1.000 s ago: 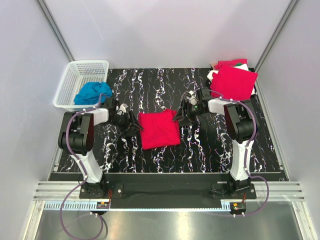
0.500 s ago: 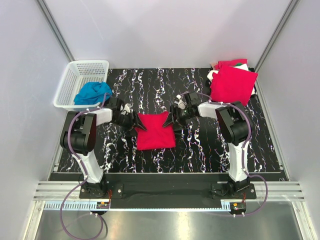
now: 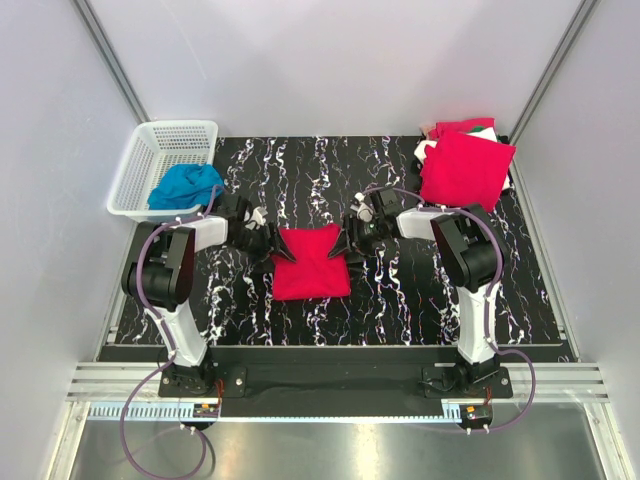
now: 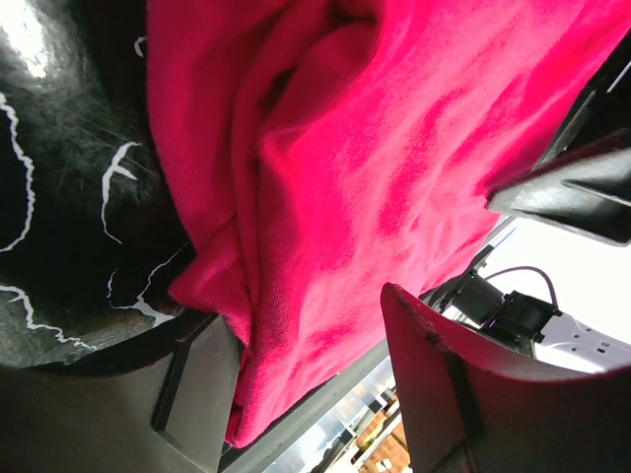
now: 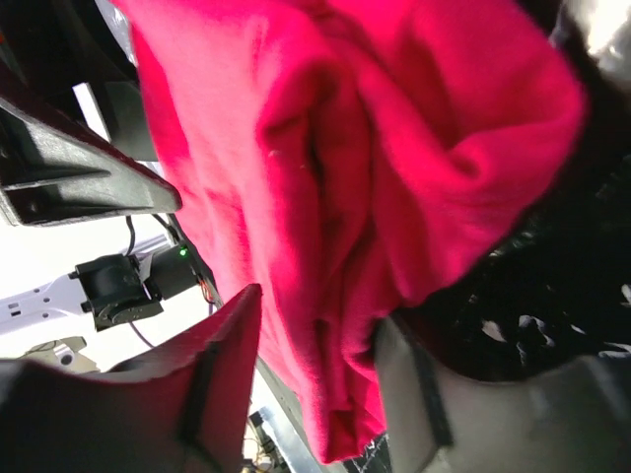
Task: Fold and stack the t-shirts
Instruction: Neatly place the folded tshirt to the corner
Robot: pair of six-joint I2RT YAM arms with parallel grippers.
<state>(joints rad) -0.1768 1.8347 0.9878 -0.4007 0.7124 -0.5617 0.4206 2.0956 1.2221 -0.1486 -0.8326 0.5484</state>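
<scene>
A folded red t-shirt (image 3: 311, 264) lies mid-table between my two grippers. My left gripper (image 3: 270, 245) is at its far-left edge and my right gripper (image 3: 344, 243) at its far-right edge. In the left wrist view the left gripper (image 4: 296, 315) stands open, with the shirt's (image 4: 394, 148) bunched edge between its fingers. The right wrist view shows the right gripper (image 5: 320, 310) open around the shirt's (image 5: 325, 128) other edge, the fabric lying against one finger. A stack of red t-shirts (image 3: 466, 166) sits at the back right, with white and green (image 3: 486, 129) showing beneath it.
A white basket (image 3: 150, 150) holding a blue garment (image 3: 186, 185) stands at the back left. The black marbled table (image 3: 420, 300) has grey walls on both sides and behind.
Both grippers have moved inward onto the shirt's far side edges, pushing the fabric in a little. The right jaws have narrowed slightly.
</scene>
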